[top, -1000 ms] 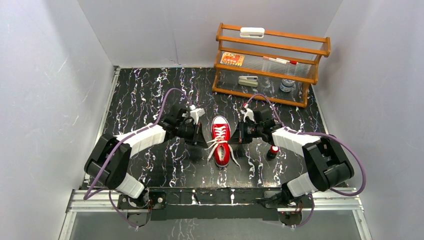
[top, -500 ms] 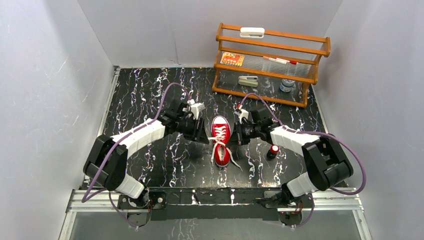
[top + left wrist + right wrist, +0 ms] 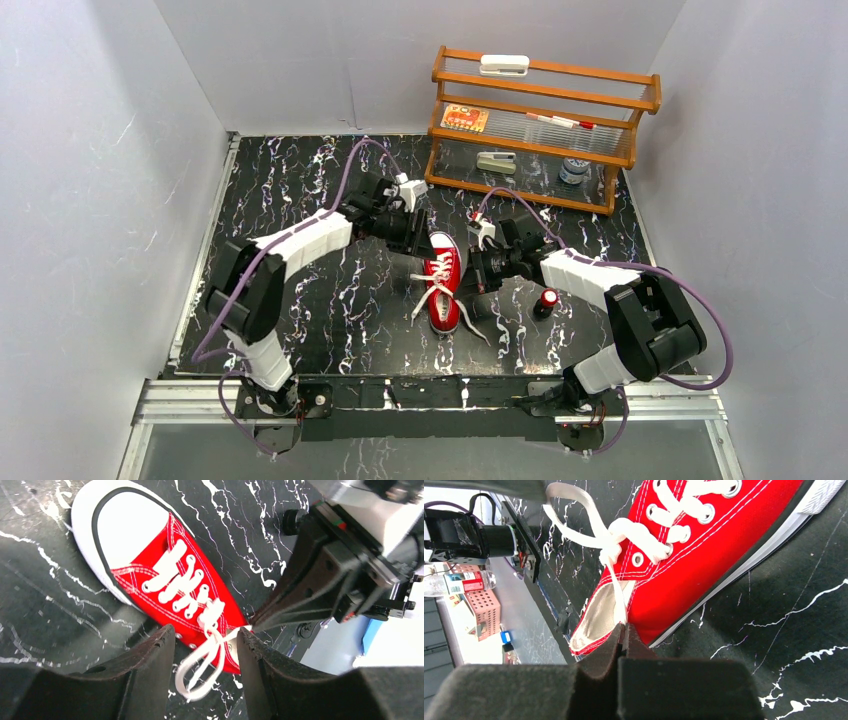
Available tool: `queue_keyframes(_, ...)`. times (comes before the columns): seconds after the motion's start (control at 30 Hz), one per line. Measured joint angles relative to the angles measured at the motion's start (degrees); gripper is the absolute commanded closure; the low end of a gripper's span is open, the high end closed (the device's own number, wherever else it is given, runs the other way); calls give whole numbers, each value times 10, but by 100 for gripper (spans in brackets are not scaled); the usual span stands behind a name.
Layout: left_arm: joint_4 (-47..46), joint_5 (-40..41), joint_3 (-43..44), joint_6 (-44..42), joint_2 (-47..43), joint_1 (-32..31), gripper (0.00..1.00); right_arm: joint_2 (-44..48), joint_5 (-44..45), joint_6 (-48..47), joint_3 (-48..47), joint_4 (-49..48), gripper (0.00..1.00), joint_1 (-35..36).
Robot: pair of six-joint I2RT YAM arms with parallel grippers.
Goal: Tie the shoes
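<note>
The red sneaker (image 3: pixel 441 262) with white laces lies mid-table, toe to the far side. It also shows in the left wrist view (image 3: pixel 150 565) and the right wrist view (image 3: pixel 704 545). My left gripper (image 3: pixel 421 238) is open above the shoe's far left side. In its own view (image 3: pixel 205 632) a loose lace loop (image 3: pixel 192 672) hangs between the spread jaws, untouched. My right gripper (image 3: pixel 478 277) is at the shoe's right side by the heel opening. In its own view (image 3: pixel 624 626) it is shut on a white lace strand (image 3: pixel 613 575) running from the knot.
A small red-and-black cylinder (image 3: pixel 547 300) stands right of the shoe beside the right forearm. A wooden shelf (image 3: pixel 545 130) with small items stands at the back right. White walls enclose the black marbled table (image 3: pixel 300 200) on three sides.
My left gripper has moved from the shoe's left side up and toward the far end near the toe. The right gripper has stayed by the heel, still pinching the lace.
</note>
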State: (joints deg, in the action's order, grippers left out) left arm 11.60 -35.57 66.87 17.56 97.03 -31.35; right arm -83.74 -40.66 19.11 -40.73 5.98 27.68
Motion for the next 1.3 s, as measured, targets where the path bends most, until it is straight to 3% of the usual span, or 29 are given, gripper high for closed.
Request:
queue_keyframes(0.3,-8,-56,16,-1,97,-11,63,0,-1,4,-9,-4,100,0)
queue_keyframes(0.4,-12,-61,16,-2,97,-18,75,0,-2,8,-12,-11,100,0)
queue_keyframes(0.8,-4,-68,16,-16,101,-25,100,-12,-1,49,-21,-39,100,0)
queue_keyframes(0.93,-23,-70,1,-9,78,-25,98,-30,16,99,-21,-72,100,0)
queue_keyframes(0.97,-28,-71,-5,-5,74,-25,84,-38,23,118,-21,-82,100,0)
queue_keyframes(1.0,-30,-73,-9,-2,74,-25,76,-48,30,138,-21,-95,100,0)
queue_keyframes(1.07,-34,-74,-10,1,74,-25,69,-53,34,153,-21,-102,100,0)
queue_keyframes(1.3,-37,-85,-16,4,71,-25,61,-69,43,177,-21,-123,100,0)
